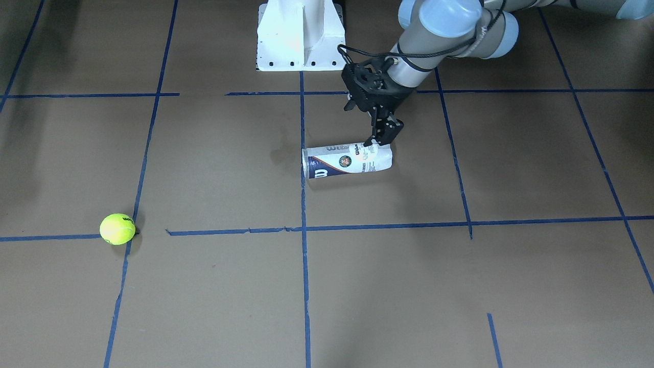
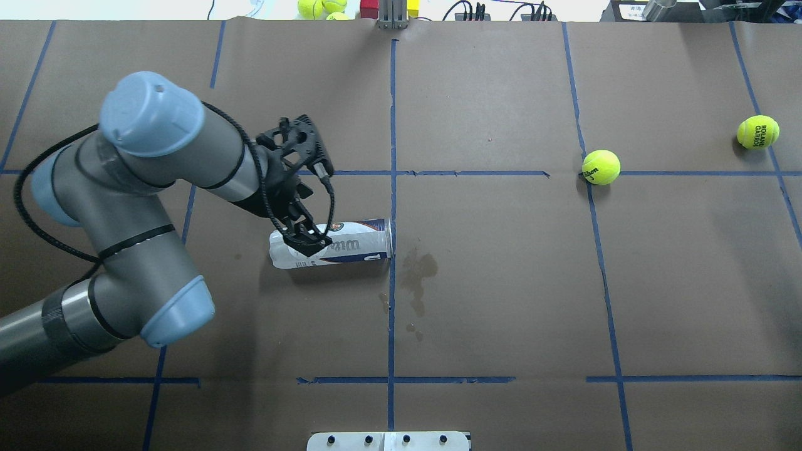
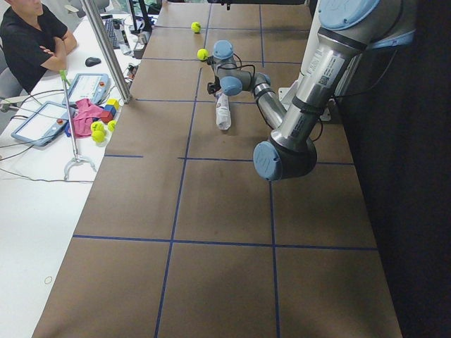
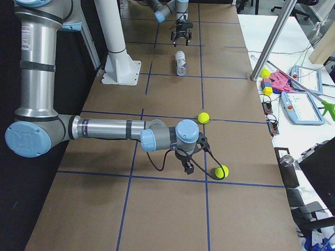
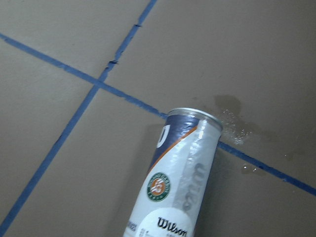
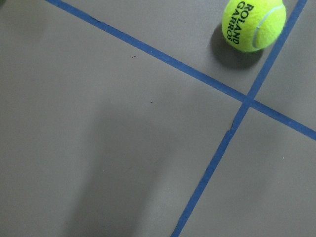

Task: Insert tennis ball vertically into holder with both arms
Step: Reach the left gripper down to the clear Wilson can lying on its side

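The holder, a clear can with a navy-and-white Wilson label, lies on its side near the table's middle. It also shows in the front view and the left wrist view. My left gripper is open and hangs over the can's closed end, also seen from the front. A tennis ball with Roland Garros lettering lies far right; the right wrist view shows it. My right gripper is low beside that ball; it is open.
A second tennis ball lies on a blue tape line between the can and the first ball. A dark stain sits by the can's mouth. The white pedestal stands at the robot's side. More balls lie beyond the far edge.
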{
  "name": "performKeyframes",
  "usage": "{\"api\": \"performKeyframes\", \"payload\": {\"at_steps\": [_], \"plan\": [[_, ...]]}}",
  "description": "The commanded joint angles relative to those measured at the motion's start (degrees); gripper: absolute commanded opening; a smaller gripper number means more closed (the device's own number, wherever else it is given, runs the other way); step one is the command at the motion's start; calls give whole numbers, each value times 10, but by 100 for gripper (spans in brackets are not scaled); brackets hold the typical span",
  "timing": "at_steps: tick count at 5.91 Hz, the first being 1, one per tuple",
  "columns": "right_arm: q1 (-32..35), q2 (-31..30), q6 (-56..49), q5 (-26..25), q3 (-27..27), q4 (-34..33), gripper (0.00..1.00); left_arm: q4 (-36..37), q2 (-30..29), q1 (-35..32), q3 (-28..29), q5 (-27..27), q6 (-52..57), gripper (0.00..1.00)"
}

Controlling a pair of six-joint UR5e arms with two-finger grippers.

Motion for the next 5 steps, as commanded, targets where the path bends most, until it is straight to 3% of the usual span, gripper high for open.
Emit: {"api": "performKeyframes", "payload": {"at_steps": [1,2,3,5], "plan": [[-5,-2,1,4,-1,12,100,118,-59,28,-3,72,94,100],[-5,-5,0,3,-4,12,100,141,-79,63,8,148,109,100],[-5,-5,2,4,-4,12,100,231,-125,107,15,226,140,100],[-5,-11,0,4,-8,12,100,283,-198,115,128,255,183,100]]}}
